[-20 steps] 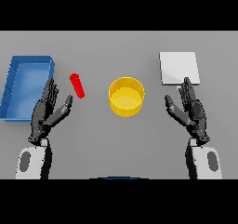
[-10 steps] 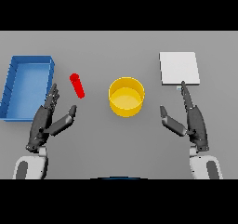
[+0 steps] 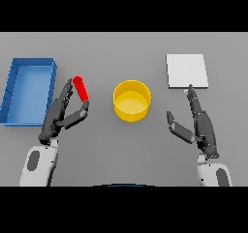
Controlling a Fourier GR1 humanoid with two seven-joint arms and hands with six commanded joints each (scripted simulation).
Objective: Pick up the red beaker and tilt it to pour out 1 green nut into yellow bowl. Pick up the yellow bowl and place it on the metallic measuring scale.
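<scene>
My left hand (image 3: pixel 62 115) sits spread, fingers straight and thumb out, just beside the red beaker (image 3: pixel 81 88), which stands upright on the surface between the blue tray (image 3: pixel 14 99) on the left and the yellow bowl (image 3: pixel 131 100) in the middle. My fingers are near its left side and hold nothing. If I close askew, I judge the beaker may tip over or spill its nut short of the bowl. My right hand (image 3: pixel 199 125) rests spread near the metal scale (image 3: pixel 187 70) at the far right; a careless sweep could knock it
</scene>
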